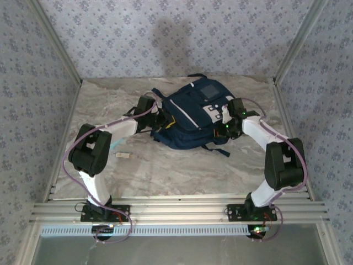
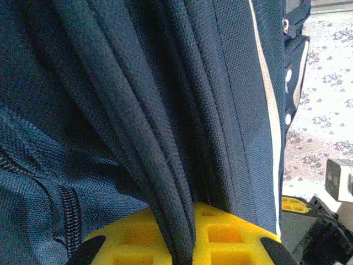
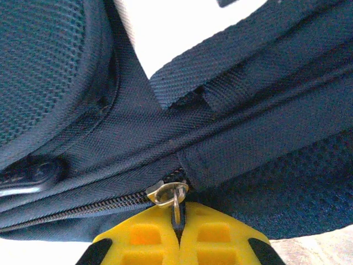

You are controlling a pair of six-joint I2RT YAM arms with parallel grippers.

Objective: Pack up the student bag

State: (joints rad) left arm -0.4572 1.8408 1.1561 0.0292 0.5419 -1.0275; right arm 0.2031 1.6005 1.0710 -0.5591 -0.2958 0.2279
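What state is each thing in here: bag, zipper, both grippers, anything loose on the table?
student bag, lying on the table, front panel up.
zipper, teeth meshed along the visible stretch left of its slider.
left gripper, shut on a piped fold of the student bag.
right gripper, shut on the zipper pull.
small white item, loose on the table, apart from the bag.

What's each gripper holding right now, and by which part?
Both grip the student bag: left gripper pinches a piped fabric ridge; right gripper pinches the zipper pull.
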